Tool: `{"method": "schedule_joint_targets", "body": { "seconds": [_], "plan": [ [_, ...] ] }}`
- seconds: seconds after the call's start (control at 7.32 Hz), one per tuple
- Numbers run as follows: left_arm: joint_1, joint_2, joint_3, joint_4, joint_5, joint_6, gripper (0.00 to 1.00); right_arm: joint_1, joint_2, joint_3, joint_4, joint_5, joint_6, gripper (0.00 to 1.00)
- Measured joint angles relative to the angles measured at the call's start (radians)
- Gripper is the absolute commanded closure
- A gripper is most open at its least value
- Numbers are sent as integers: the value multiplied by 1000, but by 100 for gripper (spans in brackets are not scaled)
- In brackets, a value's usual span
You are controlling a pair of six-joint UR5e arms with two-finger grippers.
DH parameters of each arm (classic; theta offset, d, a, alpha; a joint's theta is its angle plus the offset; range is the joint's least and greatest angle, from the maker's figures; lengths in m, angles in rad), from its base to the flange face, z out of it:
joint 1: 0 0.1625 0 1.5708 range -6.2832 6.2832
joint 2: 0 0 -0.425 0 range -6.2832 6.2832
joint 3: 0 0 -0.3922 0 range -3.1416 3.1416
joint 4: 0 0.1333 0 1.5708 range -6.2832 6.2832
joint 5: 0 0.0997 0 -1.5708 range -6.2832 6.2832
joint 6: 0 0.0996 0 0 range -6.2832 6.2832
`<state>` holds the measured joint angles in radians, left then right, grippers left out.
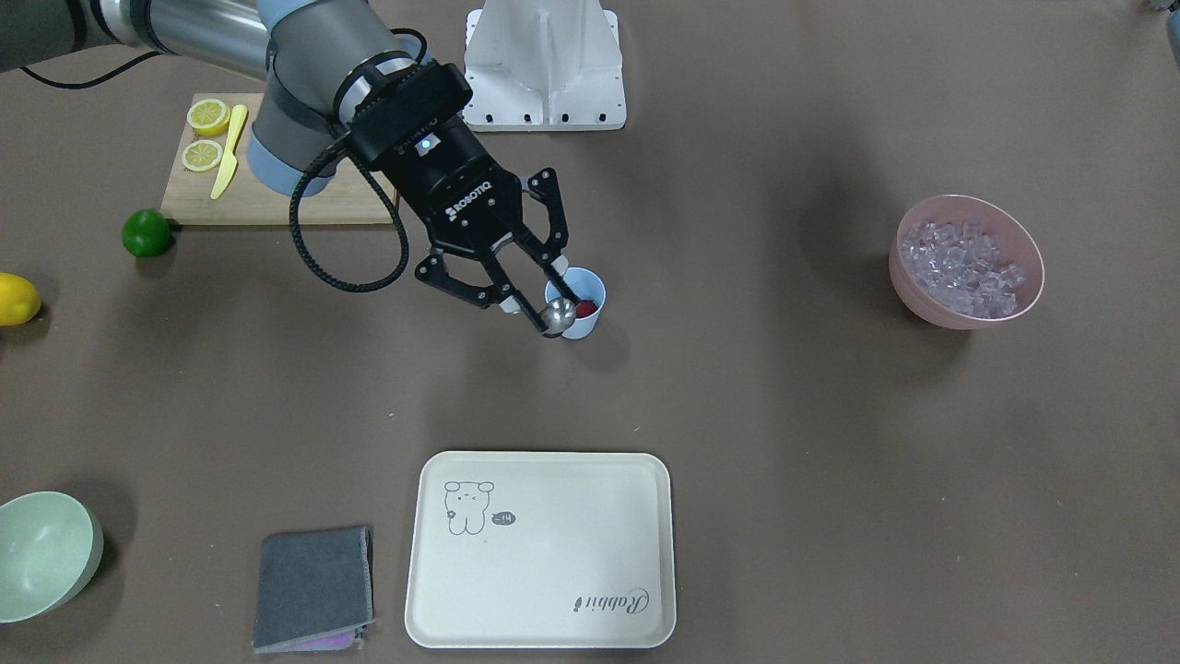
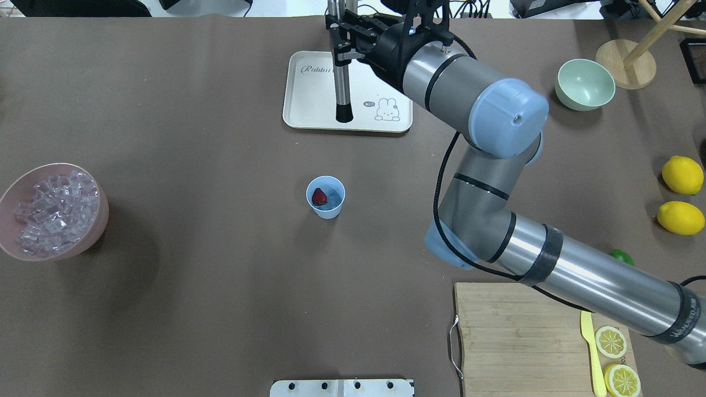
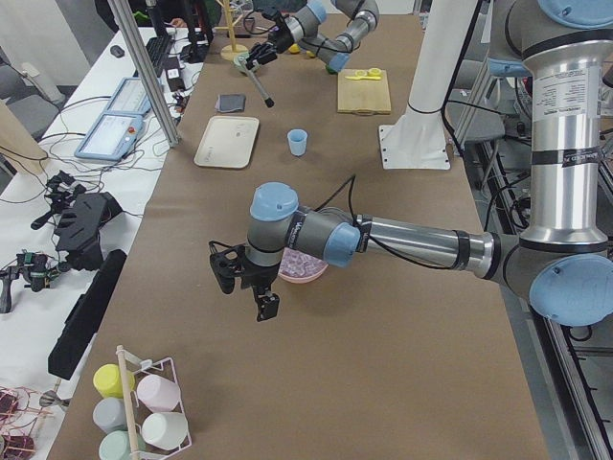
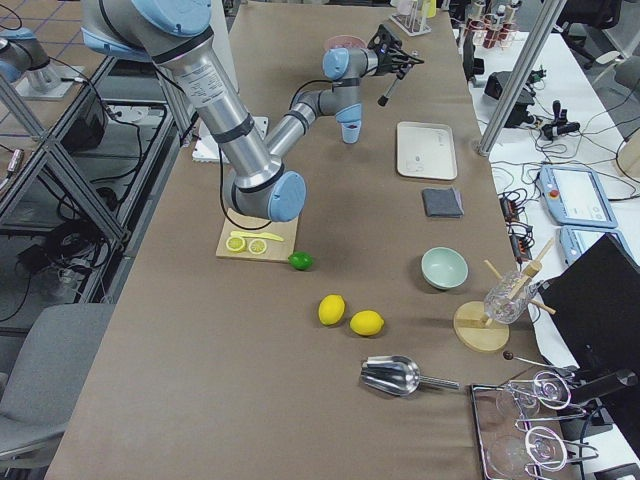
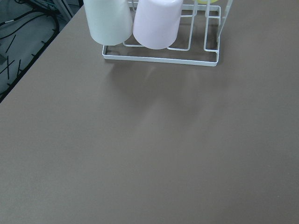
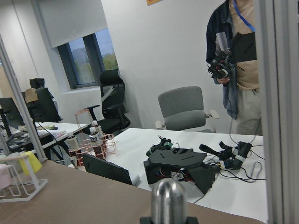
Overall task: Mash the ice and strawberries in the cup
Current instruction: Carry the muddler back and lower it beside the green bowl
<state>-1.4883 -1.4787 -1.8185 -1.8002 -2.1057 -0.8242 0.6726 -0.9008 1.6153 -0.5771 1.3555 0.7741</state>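
Observation:
The light-blue cup stands mid-table and holds one red strawberry; it also shows in the front view. I cannot tell whether ice lies in it. The ice fills the pink bowl at the left. My right gripper is shut on a metal muddler with a black tip. It holds the muddler high, tilted, between the cup and the tray, clear of the cup. My left gripper hovers near the pink bowl; it is open.
A cream tray lies beyond the cup. A cutting board with lemon slices and a yellow knife is at the near right. Two lemons, a lime, a green bowl, a grey cloth and a cup rack are around.

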Motion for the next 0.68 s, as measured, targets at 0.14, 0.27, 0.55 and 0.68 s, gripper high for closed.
{"method": "schedule_joint_targets", "body": {
  "seconds": [0.14,0.27,0.55,0.68],
  "plan": [
    [0,7,-13,-64,-1,3,2,69,-58,24,-92,66,13,100],
    [3,14,-15,-133,-2,6,2,151,-133,37,-172,157,18,100],
    [23,33,-14,-244,-3,10,2,308,-253,38,-328,395,19,100],
    [39,58,-13,-306,-2,14,2,377,-277,37,-433,533,19,100]
  ]
}}
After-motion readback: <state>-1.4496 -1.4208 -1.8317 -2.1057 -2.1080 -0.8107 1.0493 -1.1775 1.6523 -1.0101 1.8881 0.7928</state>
